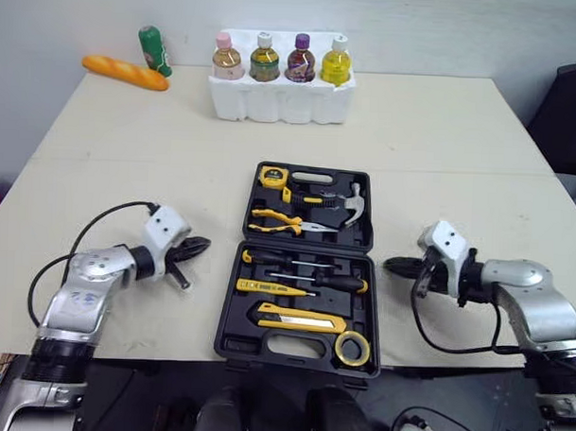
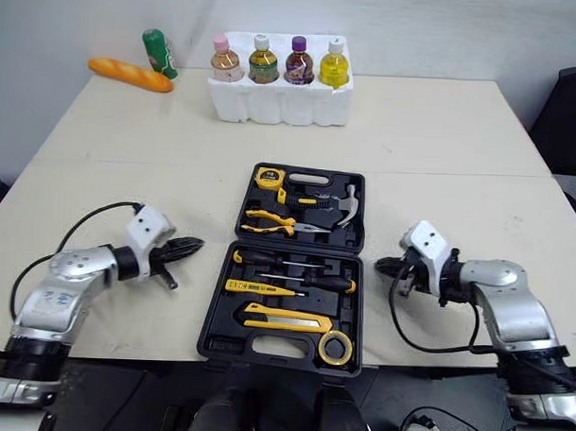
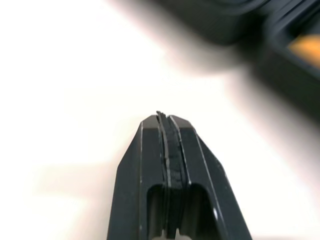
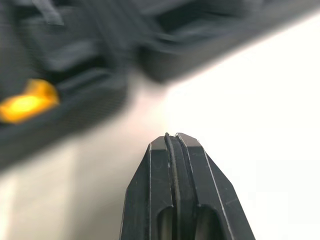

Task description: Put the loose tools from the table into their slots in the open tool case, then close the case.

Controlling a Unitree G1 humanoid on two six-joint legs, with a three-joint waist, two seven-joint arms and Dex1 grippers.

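Tool case (image 1: pixel 238 341) lies open flat at the near-centre of the surface (image 1: pixel 441 164), lid half further from the robot. Slots look filled: tape measure (image 1: pixel 272 176), pliers (image 1: pixel 274 222) and hammer (image 1: pixel 353 206) in the far half; screwdrivers (image 1: pixel 305 263), utility knife (image 1: pixel 299 318) and tape roll (image 1: pixel 352 348) in the near half. No loose tool seen on the surface around it.

Left hand (image 1: pixel 197 245) sits just beside the case's left edge and right hand (image 1: pixel 395 267) just beside its right edge. Both have fingers pressed together, hold nothing, and are not touching the case.

Judged step: loading done, closing not yet begun. Next move likely needs one hand under the far half's outer edge, folding it toward the robot over the hinge. Tools must sit flush or the lid may jam.

Bottle tray (image 1: pixel 282 102) and bread (image 1: pixel 124 73) at the far edge are irrelevant.
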